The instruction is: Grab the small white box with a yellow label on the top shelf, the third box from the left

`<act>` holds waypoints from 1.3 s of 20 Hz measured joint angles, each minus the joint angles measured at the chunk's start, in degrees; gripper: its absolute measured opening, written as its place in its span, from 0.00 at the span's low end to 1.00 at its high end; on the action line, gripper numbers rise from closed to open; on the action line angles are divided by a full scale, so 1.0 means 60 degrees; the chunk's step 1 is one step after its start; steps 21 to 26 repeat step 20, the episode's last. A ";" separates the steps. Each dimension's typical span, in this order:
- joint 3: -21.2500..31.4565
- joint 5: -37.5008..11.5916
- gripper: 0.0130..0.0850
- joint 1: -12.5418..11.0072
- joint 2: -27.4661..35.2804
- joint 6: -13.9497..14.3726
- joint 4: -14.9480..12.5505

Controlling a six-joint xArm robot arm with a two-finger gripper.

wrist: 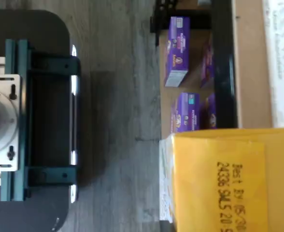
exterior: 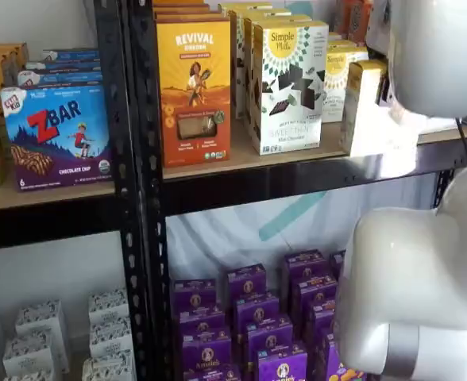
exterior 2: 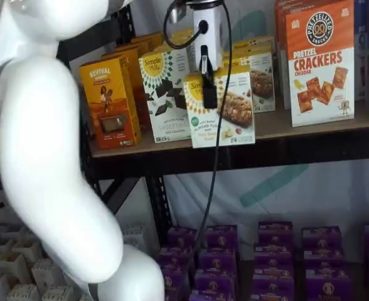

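Observation:
The small white box (exterior 2: 225, 113), with a yellow label, a green mark and a bar picture, stands at the front edge of the top shelf (exterior 2: 285, 147), right of the taller Simple Mills box (exterior 2: 165, 94). My gripper (exterior 2: 209, 94) hangs from above. One black finger lies down the box's front face; the other finger is hidden, so I cannot tell its state. In a shelf view the box (exterior: 366, 107) shows side-on, next to the white arm that hides the gripper. The wrist view shows the box's yellow top flap (wrist: 229, 179) close up.
An orange Revival box (exterior 2: 109, 103) stands at the shelf's left and a pretzel cracker box (exterior 2: 319, 63) at its right. Purple boxes (exterior 2: 272, 257) fill the lower shelf. The arm's white body (exterior 2: 53, 175) stands in front. A dark mount with teal brackets (wrist: 31, 121) shows in the wrist view.

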 joint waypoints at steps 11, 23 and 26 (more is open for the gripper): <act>0.1229 0.0544 0.28 0.0466 -0.1569 0.0459 -0.0159; 0.1798 0.0594 0.28 0.0984 -0.2172 0.0955 -0.0281; 0.1798 0.0594 0.28 0.0984 -0.2172 0.0955 -0.0281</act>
